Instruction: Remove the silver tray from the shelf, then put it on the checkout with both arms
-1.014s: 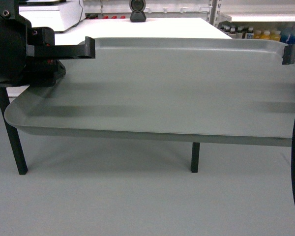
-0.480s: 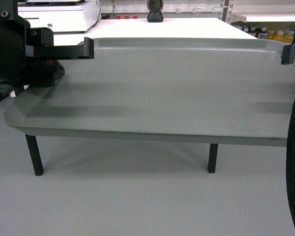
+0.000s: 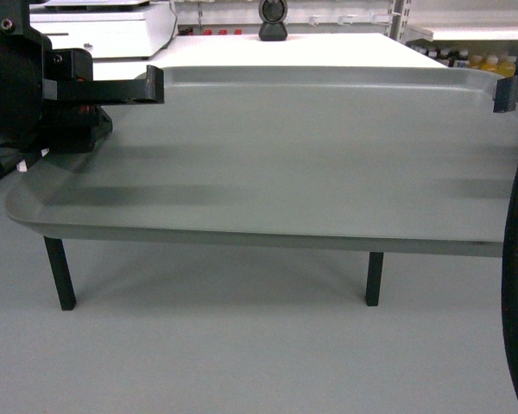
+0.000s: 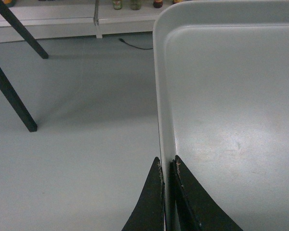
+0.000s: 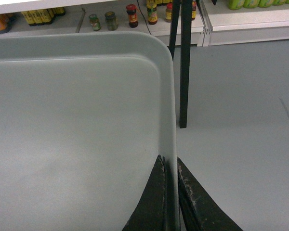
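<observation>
Fingers [image 4: 156,192] of both arms pinch silver tray [image 3: 293,155] rims

The silver tray [image 3: 285,164], matte grey with rounded corners and a low rim, is held level above the floor; the white checkout [image 3: 328,47] lies at twelve o'clock.
</observation>
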### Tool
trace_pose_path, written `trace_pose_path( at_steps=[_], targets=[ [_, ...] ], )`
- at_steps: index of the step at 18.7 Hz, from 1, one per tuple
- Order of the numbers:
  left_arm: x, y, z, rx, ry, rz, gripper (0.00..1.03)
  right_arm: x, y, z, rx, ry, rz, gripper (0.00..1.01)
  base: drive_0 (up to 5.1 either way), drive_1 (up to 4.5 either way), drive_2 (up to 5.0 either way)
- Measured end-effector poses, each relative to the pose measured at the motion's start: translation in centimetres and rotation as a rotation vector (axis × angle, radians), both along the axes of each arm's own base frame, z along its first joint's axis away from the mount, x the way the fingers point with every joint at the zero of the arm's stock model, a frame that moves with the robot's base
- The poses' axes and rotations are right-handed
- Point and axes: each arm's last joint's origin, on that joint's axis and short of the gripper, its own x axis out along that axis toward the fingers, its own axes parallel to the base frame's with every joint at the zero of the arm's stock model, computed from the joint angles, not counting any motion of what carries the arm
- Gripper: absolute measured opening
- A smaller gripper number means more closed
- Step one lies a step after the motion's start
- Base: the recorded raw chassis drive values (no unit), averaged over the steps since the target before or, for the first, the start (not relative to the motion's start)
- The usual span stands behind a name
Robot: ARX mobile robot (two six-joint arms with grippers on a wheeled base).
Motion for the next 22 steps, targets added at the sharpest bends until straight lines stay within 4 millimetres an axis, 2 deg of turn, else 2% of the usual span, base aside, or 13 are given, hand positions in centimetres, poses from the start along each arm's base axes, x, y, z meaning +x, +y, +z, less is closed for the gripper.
trace_pose_path(
  at_steps=[22],
  targets=[
    [-0.03, -0.04, -0.05, 0.002, 0.005, -0.001, 0.03, 0.00, 0.00, -0.03, -0.001, 0.002, -0.001, 0.03, 0.1, 4.28, -4.1]
  ],
)
